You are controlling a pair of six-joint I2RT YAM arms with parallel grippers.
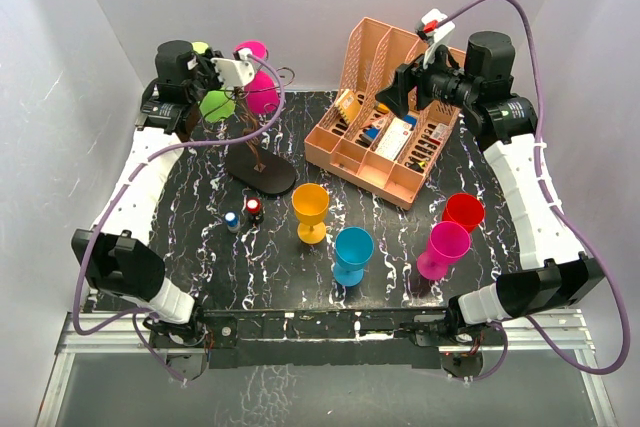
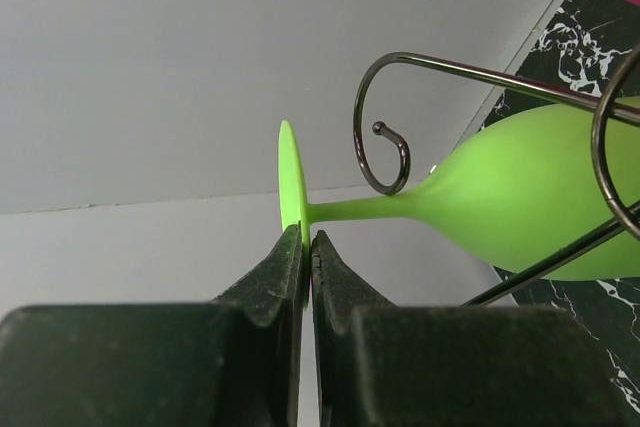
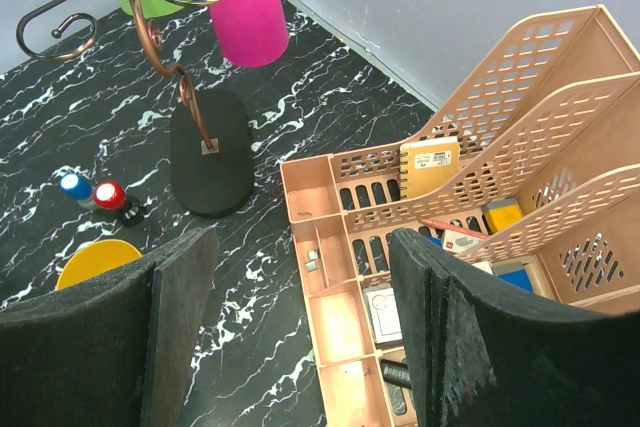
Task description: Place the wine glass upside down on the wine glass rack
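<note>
A green wine glass (image 2: 540, 197) hangs mouth down at the wine glass rack (image 1: 262, 172), a dark wire tree on a black oval base. My left gripper (image 2: 307, 237) is shut on the rim of the glass's round foot (image 2: 291, 182). The stem passes just behind a curled wire arm (image 2: 385, 147); I cannot tell whether it rests on the wire. From above, the left gripper (image 1: 215, 72) is at the rack's top, over the green bowl (image 1: 217, 105). A pink glass (image 1: 262, 95) hangs upside down on the rack beside it. My right gripper (image 3: 300, 277) is open and holds nothing.
The right gripper (image 1: 392, 97) hovers over a peach slotted organiser (image 1: 345, 152) full of stationery. Yellow (image 1: 310, 209), blue (image 1: 352, 252), red (image 1: 463, 212) and magenta (image 1: 443, 247) glasses stand upright on the black marbled table. Two small bottles (image 1: 242, 214) stand near the rack's base.
</note>
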